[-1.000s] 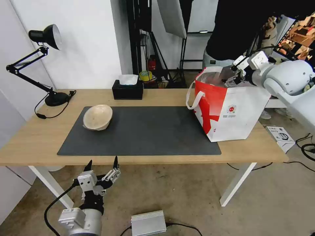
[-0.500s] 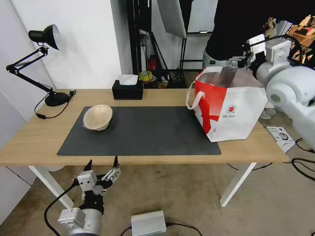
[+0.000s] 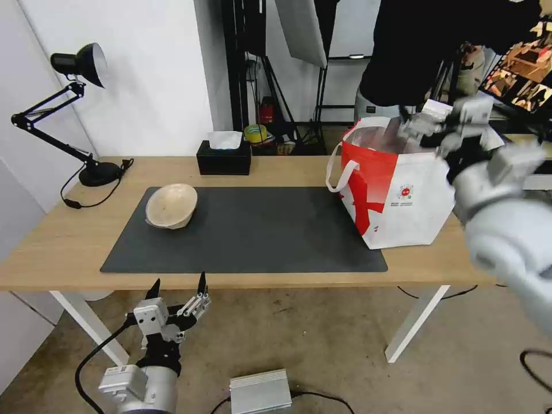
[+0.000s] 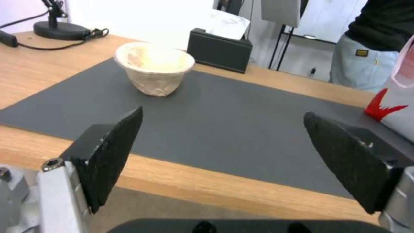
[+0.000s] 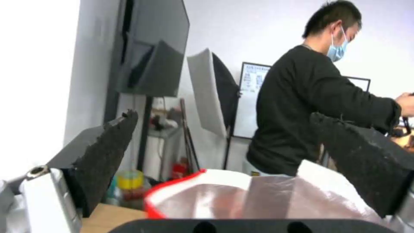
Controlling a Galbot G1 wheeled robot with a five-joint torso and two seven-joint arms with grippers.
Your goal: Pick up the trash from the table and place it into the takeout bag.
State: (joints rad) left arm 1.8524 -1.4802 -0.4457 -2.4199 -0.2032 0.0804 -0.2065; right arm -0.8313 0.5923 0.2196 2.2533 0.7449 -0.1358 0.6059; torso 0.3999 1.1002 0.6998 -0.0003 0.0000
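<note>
My right gripper (image 3: 428, 123) hangs at the takeout bag (image 3: 402, 195) mouth, at two o'clock on the table (image 3: 57, 241), fingers spread and empty. The left gripper (image 3: 178, 287) waits spread below the near edge at seven o'clock. The beige pulp bowl (image 3: 171, 205) sits tilted at ten o'clock on the mat (image 3: 259, 236). Risk, in my judgement: the tilted bowl could slip or crush if pinched off-centre.

Pulp bowl (image 3: 171, 206) on mat (image 3: 253, 230) left end; takeout bag (image 3: 402, 190) at table (image 3: 57, 241) right; tissue box (image 3: 223, 157) behind mat.
</note>
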